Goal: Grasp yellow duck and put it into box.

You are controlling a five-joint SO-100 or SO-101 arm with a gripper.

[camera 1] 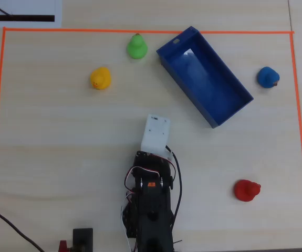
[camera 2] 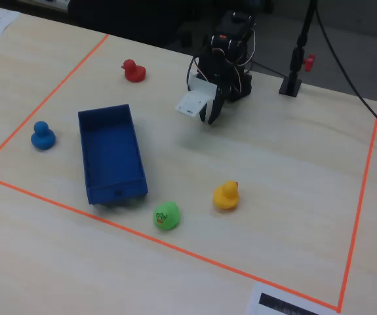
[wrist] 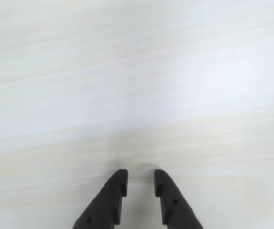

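While nothing is yet grasped, the scene reads as follows.
Progress: judging by the layout, the task is barely begun; reaching, grasping, carrying and dropping all remain.
Yellow duck [camera 1: 100, 78]: sits on the table [camera 1: 61, 136], well apart from the arm, left of the box [camera 1: 214, 100] in the overhead view, near the green duck [camera 1: 136, 46].
Box: empty.
Gripper [wrist: 140, 183]: fingers slightly apart, holding nothing, close above bare wood.
Wrist view: shows only the finger gap; no duck.
Overhead view: shows the layout, but the gripper hides under its white housing.

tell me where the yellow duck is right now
In the overhead view the yellow duck sits on the table upper left, just below-left of the green duck, well apart from the box.
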